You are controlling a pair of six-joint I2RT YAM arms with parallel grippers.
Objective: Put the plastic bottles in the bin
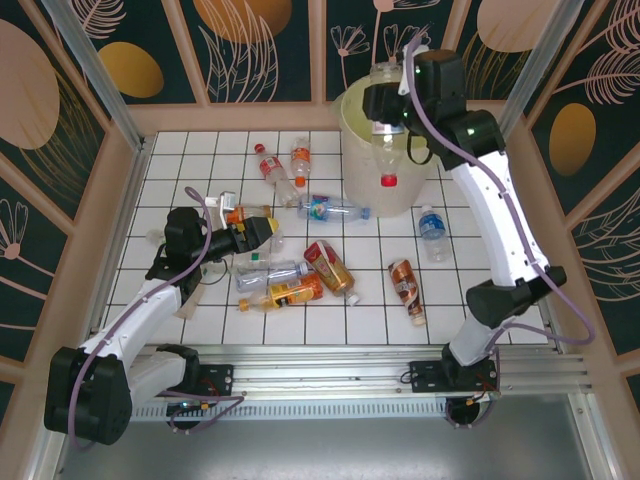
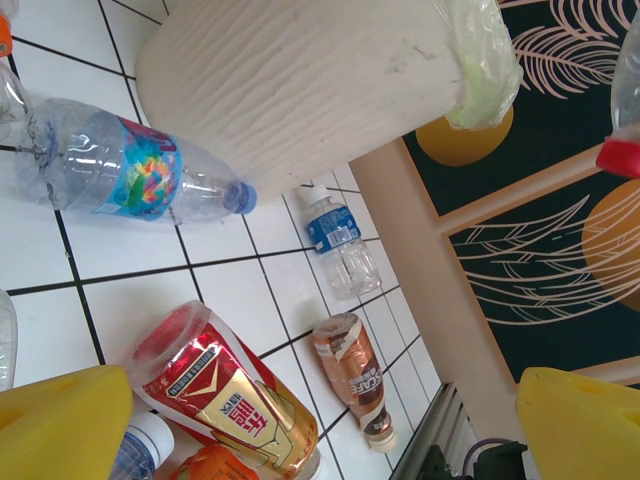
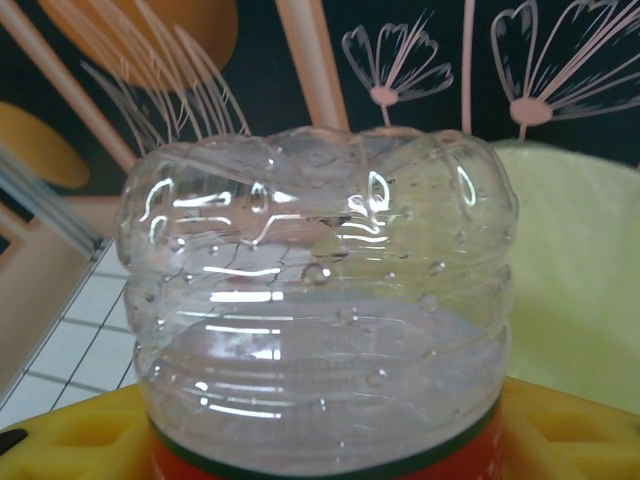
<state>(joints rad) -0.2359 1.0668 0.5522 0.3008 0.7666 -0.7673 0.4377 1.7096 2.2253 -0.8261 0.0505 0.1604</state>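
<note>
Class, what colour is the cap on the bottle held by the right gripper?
Red. The cap shows best in the top camera view.

Bin (image 1: pixel 358 165) at far middle of tabletop (image 1: pixel 200 150); 1 bottle (image 1: pixel 388 145) aloft, cap-down, at its near side; other bottles (image 1: pixel 330 208) lying scattered left of and before it.

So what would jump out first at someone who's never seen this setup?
Probably the right gripper at the back, holding a clear red-capped bottle cap-down by the big cream bin. Next, the other bottles strewn across the middle of the white tiled table, with the left gripper open beside them.
</note>
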